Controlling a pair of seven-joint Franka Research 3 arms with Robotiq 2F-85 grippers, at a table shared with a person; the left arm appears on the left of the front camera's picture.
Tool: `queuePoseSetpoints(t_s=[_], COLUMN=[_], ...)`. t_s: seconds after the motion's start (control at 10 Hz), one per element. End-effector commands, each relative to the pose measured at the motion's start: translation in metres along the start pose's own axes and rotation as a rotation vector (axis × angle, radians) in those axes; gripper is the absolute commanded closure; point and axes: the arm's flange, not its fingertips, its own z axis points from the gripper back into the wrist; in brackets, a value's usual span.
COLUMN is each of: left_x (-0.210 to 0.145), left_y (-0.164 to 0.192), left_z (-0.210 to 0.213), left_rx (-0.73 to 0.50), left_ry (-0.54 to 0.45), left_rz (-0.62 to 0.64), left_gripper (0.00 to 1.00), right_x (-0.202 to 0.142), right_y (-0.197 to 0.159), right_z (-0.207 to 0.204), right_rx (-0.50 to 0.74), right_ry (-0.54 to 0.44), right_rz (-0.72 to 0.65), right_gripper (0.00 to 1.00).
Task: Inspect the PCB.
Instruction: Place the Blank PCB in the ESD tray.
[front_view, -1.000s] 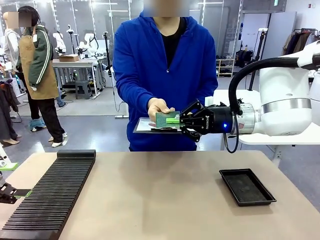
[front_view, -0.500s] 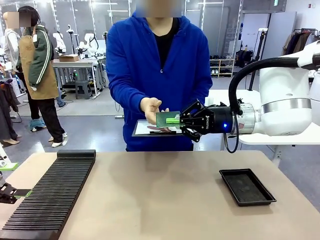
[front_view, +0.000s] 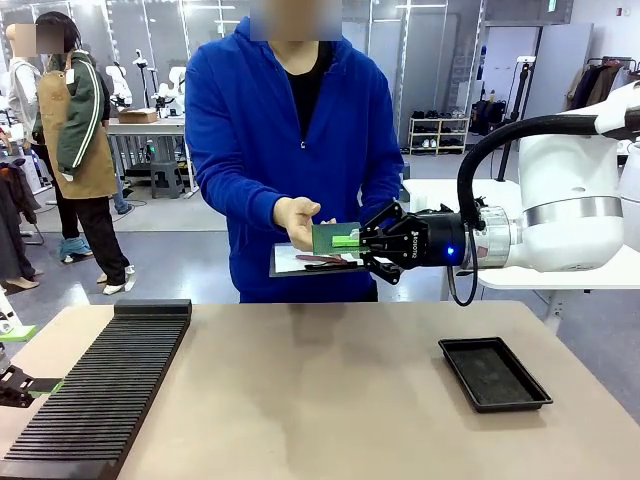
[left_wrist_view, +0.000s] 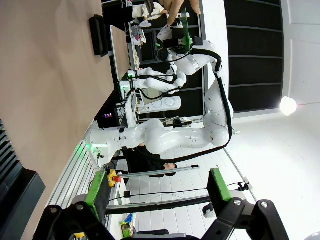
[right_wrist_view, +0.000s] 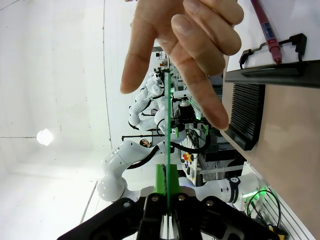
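Hanging in the air beyond the far edge of the tan table (front_view: 330, 400): the PCB (front_view: 332, 238), a thin flat pale-green rectangular board with a fine dotted grid, at waist height before a person in a blue hooded top (front_view: 290, 130).

- **Orientation:** in the front view its long axis runs level, left to right, with one broad face turned toward the camera. In the right wrist view the PCB (right_wrist_view: 168, 120) shows edge-on, a thin green line running straight out from the fingers.
- **Right gripper** (front_view: 352, 241): black with green pads, clamped on the board's short end nearest the arm, one pad on each face (the jaws stand nearly together, only the board's thickness between them).
- **Person's hand** (front_view: 298, 220): at the board's opposite end. In the right wrist view the hand (right_wrist_view: 185, 45) has its thumb on one side of the edge and its fingers on the other; whether they press the board cannot be told.
- **Dark clipboard with white paper** (front_view: 300, 262): a red pen lies on it, and it sits just below the board.
- **Left gripper** (left_wrist_view: 157, 192): low at the table's left side, just beside the black ribbed rack (front_view: 100, 390), jaws spread wide with nothing between them.
- **Shallow black rectangular tray** (front_view: 493, 373): on the table's right side, well apart from the board.
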Motion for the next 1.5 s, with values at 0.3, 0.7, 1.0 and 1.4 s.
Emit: queuePoseSetpoints(t_s=[0.3,0.7,1.0,1.4], left_x=[-0.001,-0.001,-0.001,-0.001], left_y=[-0.001,-0.001,-0.001,-0.001], left_z=[0.001,0.001,0.001,0.001], left_rx=[-0.002,-0.002,-0.002,-0.002], left_ry=[0.006,0.006,0.006,0.006], left_rz=[-0.001,-0.001,-0.001,-0.001], left_gripper=[0.0,0.0,0.0,0.0], right_x=[0.0,-0.033,-0.05,-0.054], right_y=[0.0,-0.006,-0.023,-0.042], right_z=[0.0,0.08,0.152,0.209], right_rx=[0.0,-0.119,-0.163,-0.261], right_ry=[0.0,0.027,0.098,0.085], right_rz=[0.0,-0.036,-0.046,-0.049], right_gripper=[0.97,0.97,0.97,0.97])
